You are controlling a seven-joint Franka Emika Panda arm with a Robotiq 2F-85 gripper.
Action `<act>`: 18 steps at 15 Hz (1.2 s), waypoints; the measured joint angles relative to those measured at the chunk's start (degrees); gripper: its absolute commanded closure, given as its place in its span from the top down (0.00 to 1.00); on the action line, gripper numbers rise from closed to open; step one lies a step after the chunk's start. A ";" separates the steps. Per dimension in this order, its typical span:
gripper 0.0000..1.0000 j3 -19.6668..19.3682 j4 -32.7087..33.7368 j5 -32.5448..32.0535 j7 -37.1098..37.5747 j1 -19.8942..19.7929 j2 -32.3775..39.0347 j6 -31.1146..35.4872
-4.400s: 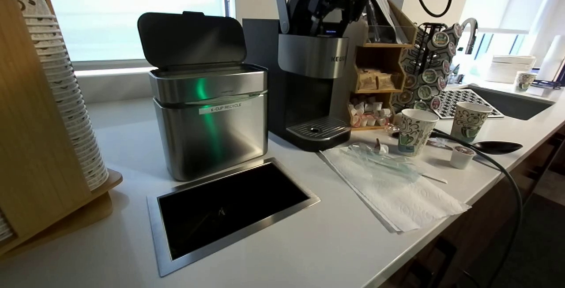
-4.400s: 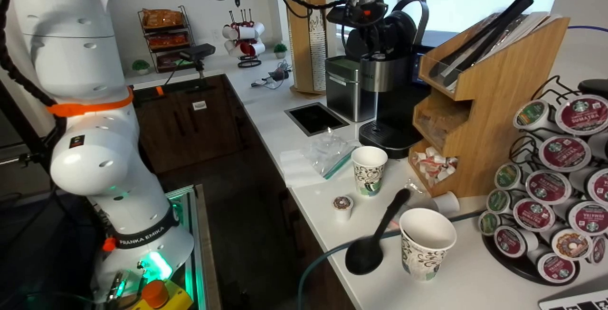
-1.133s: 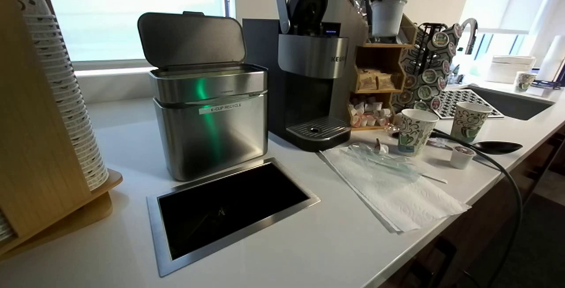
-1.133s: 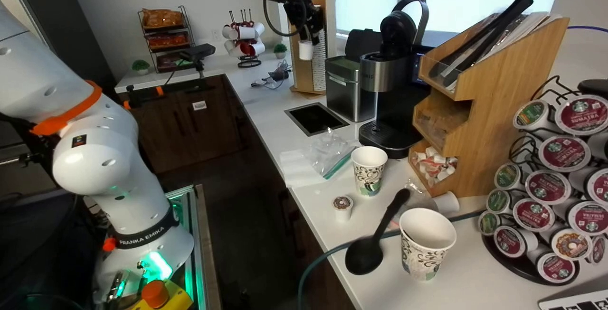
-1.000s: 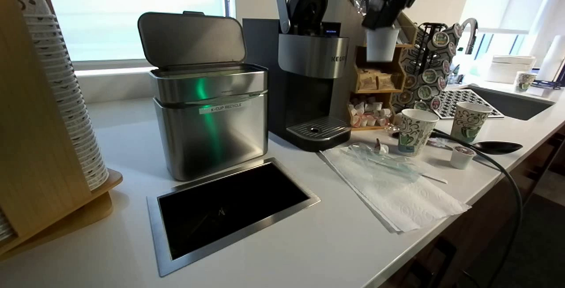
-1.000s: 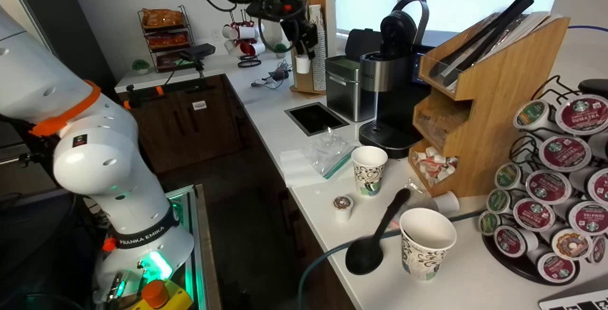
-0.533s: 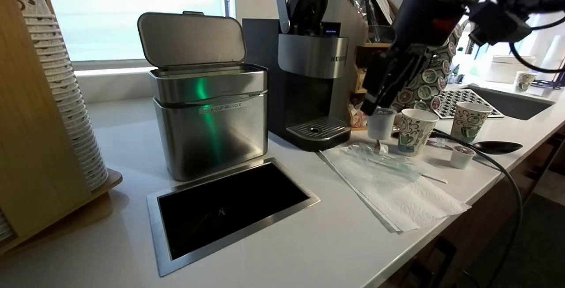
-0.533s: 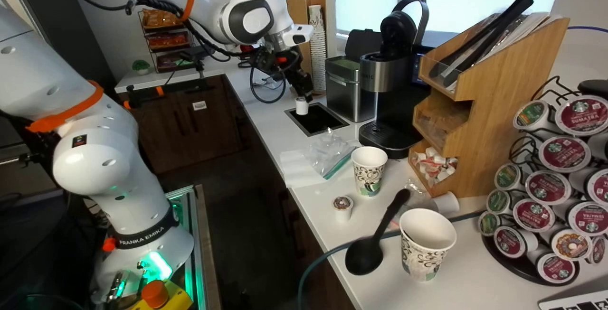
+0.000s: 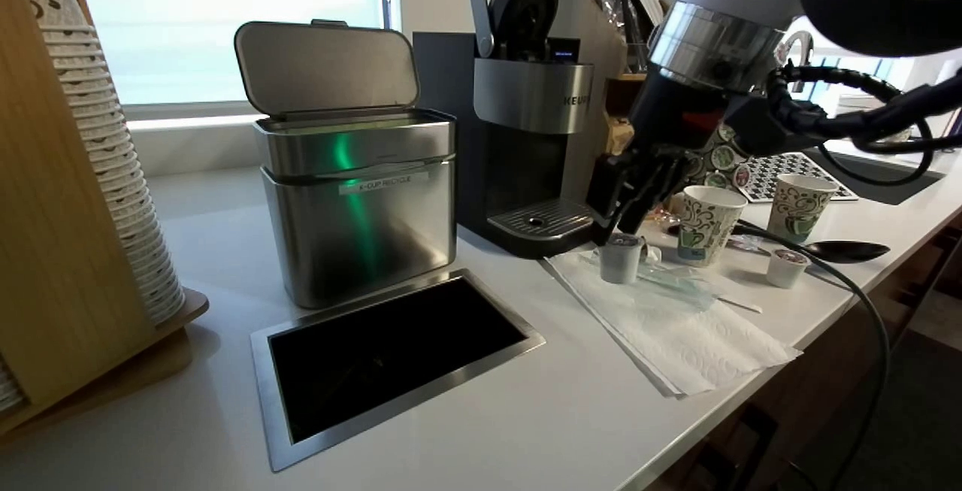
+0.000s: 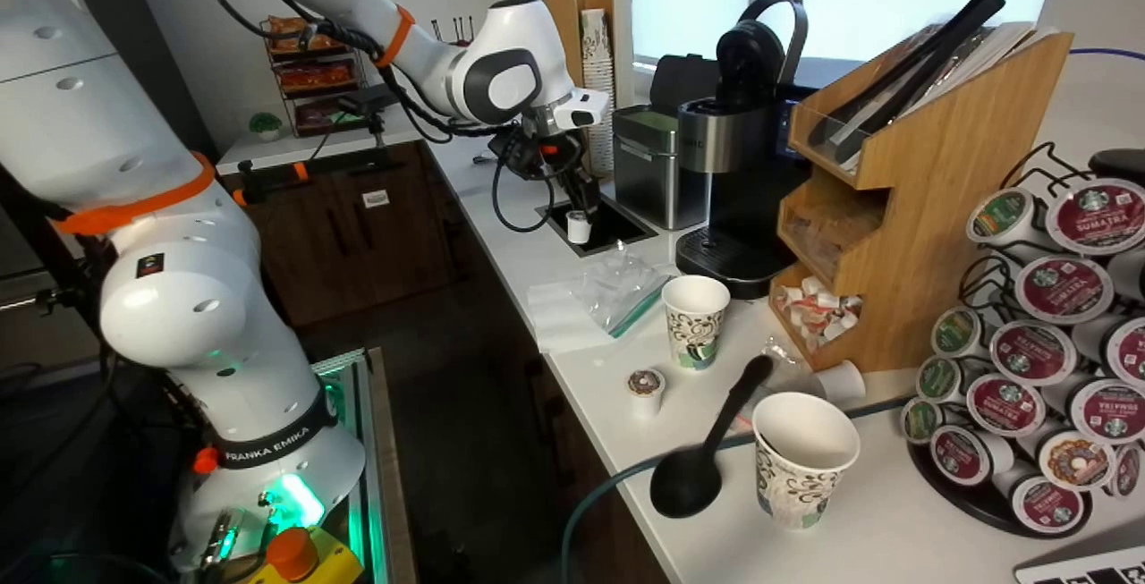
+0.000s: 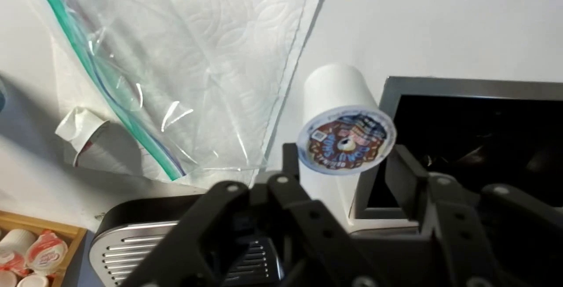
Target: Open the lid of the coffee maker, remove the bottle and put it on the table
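Note:
My gripper [image 11: 346, 159] is shut on the K-cup [image 11: 336, 89], a small white pod with a donut-printed top. The fingers [image 11: 290, 159] clasp it at its rim. In the exterior views the K-cup [image 9: 620, 262] hangs below the gripper [image 10: 588, 199], low over the table [image 9: 481, 438], between the paper towel and the recessed opening; the exact gap beneath cannot be told. The coffee maker [image 9: 533, 96] stands behind, its lid [image 9: 524, 13] raised and its handle upright. In the wrist view only the drip base [image 11: 145, 252] of the coffee maker shows.
A steel bin [image 9: 361, 228] with its flip lid up stands beside the framed recess [image 10: 617, 217]. A paper towel [image 9: 699, 348] bears a plastic bag [image 10: 622, 284]. Nearby are patterned cups [image 10: 696, 320], another pod [image 10: 646, 392], a black spoon [image 10: 689, 481] and a wooden organizer [image 10: 966, 208].
Earlier the gripper was at the coffee maker's top. It has since come away holding the K-cup and moved down close to the table; over the last half second it sank further.

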 measured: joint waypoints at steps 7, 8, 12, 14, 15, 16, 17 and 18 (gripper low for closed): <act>0.28 -0.01 0.42 -9.40 7.85 -1.26 3.01 2.58; 0.28 -0.04 0.49 -10.81 9.10 -1.47 4.18 4.42; 0.28 -0.18 2.38 -17.28 15.26 -1.81 9.41 10.10; 0.28 -0.20 3.91 -20.18 17.96 -1.79 11.88 10.66; 0.28 -0.21 4.73 -21.41 19.02 -1.76 13.02 10.66; 0.28 -0.25 5.47 -22.68 19.91 -1.72 14.09 10.66; 0.28 -0.31 6.22 -23.87 20.66 -1.66 15.09 10.66; 0.28 -0.39 6.90 -25.04 21.46 -1.55 16.02 10.66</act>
